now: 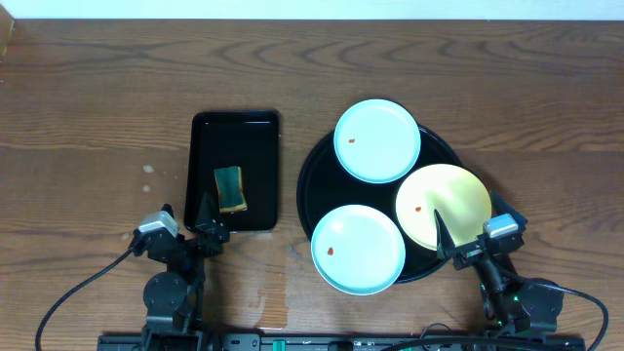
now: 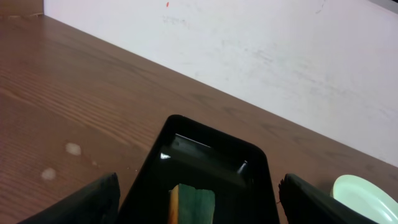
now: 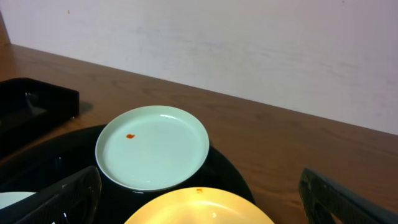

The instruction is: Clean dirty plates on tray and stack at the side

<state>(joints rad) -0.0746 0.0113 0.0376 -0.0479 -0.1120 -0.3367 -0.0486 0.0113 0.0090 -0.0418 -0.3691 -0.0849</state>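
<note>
right claw (image 3: 199,186): released, jaws wide, over the yellow plate's (image 1: 444,205) lower right edge.
left claw (image 2: 200,186): released, lower left, above the rectangular black tray (image 1: 234,132) with a sponge (image 1: 230,188).
plates: yellow plate, upper mint plate (image 1: 377,140), lower mint plate (image 1: 358,249); smooth, round, red-specked, all on the glossy round tray (image 1: 306,190).
desk (image 1: 97,97): brown wood grain.

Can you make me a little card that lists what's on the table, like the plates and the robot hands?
round tray: black, holds all three plates
far blue plate: one red spot
near blue plate: one red spot
yellow plate: one red spot
small tray: black, rectangular, left of the round tray
sponge: green and yellow, in the small tray
left gripper: open, empty
right gripper: open, empty
plates stacked aside: none yet
</note>
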